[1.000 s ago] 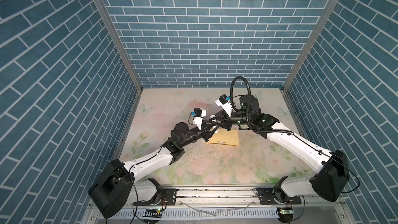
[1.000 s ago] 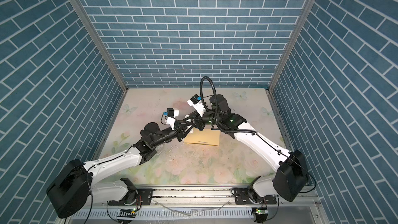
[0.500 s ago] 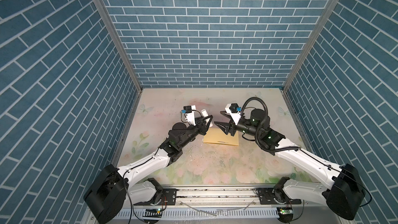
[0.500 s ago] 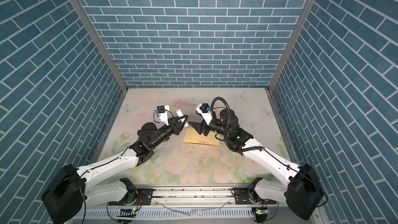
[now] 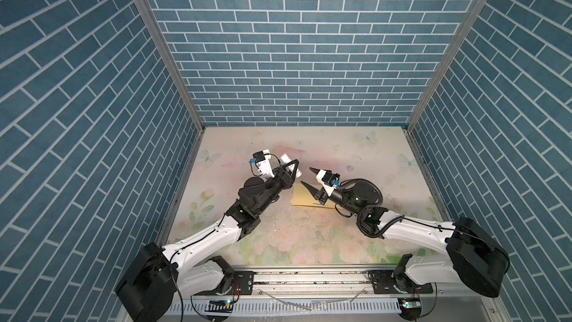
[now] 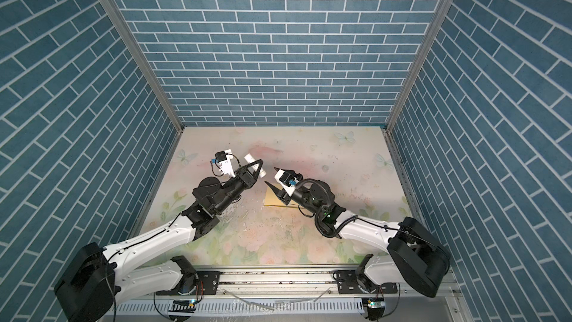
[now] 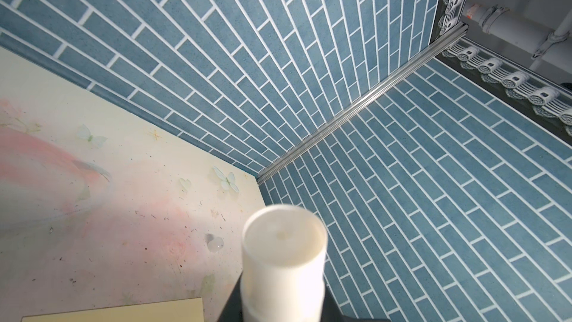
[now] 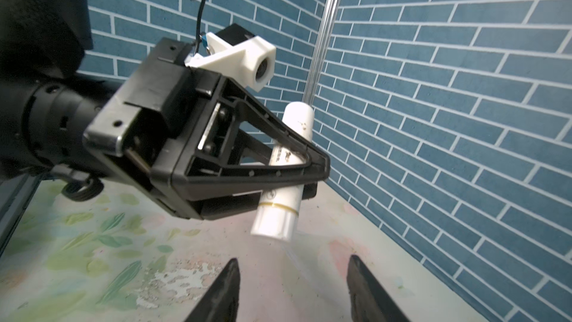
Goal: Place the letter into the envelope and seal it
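Your left gripper [image 8: 315, 179] squeezes the white tube [image 8: 298, 119]; your right gripper [image 8: 292, 266] is spread apart, maybe over the envelope [image 5: 298, 196].

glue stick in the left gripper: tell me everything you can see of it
The glue stick is a small white cylinder, plastic by the look of it, with a thin gold ring near one end and small dark print on its side. The left gripper is shut across its middle, with both ends sticking out. It is held tilted in the air above the table. The open right gripper points at it without touching. I cannot tell whether it is capped.
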